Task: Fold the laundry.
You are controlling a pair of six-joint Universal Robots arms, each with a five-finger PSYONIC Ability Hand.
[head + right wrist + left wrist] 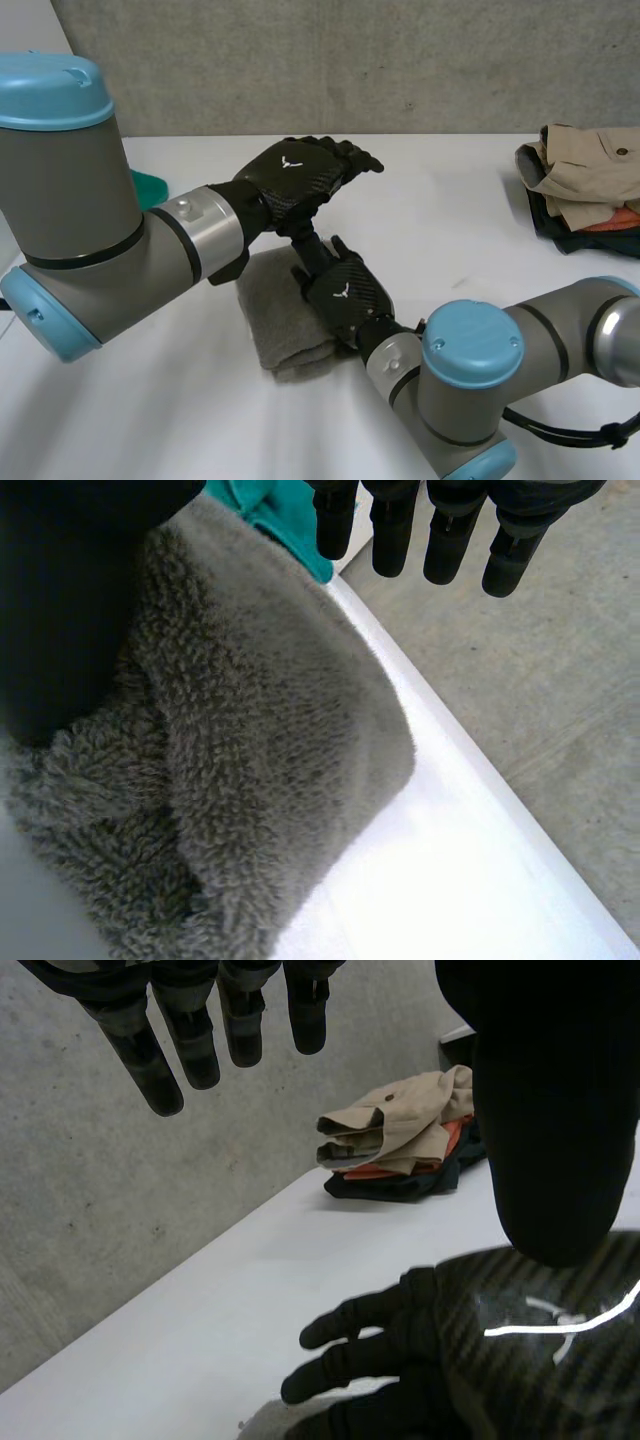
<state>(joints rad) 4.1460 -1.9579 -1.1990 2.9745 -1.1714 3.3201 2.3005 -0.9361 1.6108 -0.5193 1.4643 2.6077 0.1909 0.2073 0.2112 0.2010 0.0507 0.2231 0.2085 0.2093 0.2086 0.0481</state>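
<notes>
The grey towel (275, 315) is lying folded mid-desk (440, 220) beneath the right hand (345, 295), whose fingers are reaching straight, while the left hand (290, 180) is hovering empty and loose-fingered, and the clothes pile (585, 185) is already folded.

A rough grey concrete wall (350, 60) ran right across the back, faintly speckled, and in front of it the smooth white counter (440, 210) stretched wide, brightly lit.

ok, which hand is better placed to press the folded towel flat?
Right, probably. The right hand sits over the grey towel, fingers straight; the left hand hangs raised above, touching nothing.
</notes>
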